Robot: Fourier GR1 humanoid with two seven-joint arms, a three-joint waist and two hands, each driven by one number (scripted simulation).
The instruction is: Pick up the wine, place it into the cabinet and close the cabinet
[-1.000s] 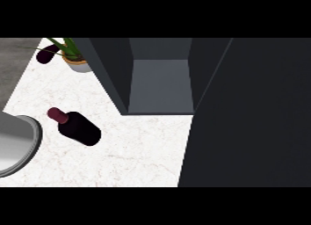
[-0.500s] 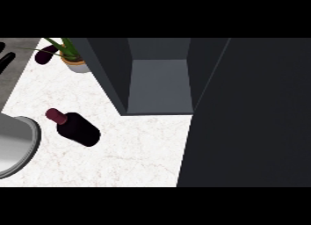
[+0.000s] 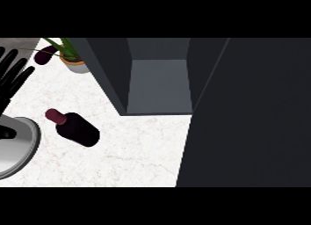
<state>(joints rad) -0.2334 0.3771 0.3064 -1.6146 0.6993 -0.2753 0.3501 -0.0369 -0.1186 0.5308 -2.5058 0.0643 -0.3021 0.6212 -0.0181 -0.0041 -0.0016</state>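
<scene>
Head view shows one black hand (image 3: 8, 83) at the far left edge, above the counter (image 3: 139, 145), fingers straight and spread wide, holding nothing. By its side of the view it is the robot's left hand; the right hand is not visible.

Wine (image 3: 74, 127): a dark bottle standing on the counter, left of centre, neck tilted toward the far left as seen from above. It sits just beside the rim of a grey sink basin (image 3: 19, 149) at the near left and is apart from the hand.

Cabinet (image 3: 158, 83): open, grey interior visible at the far centre. Its dark door (image 3: 255, 114) fills the right side of the view.

A potted plant (image 3: 70, 59) stands at the far left, close to the cabinet's left wall.

Risks, as judgement: the bottle is beside the basin, so a sideways contact from the hand could tip it into the sink. The plant is clear of the approach to the cabinet opening, but a carried bottle could clip the cabinet wall.
</scene>
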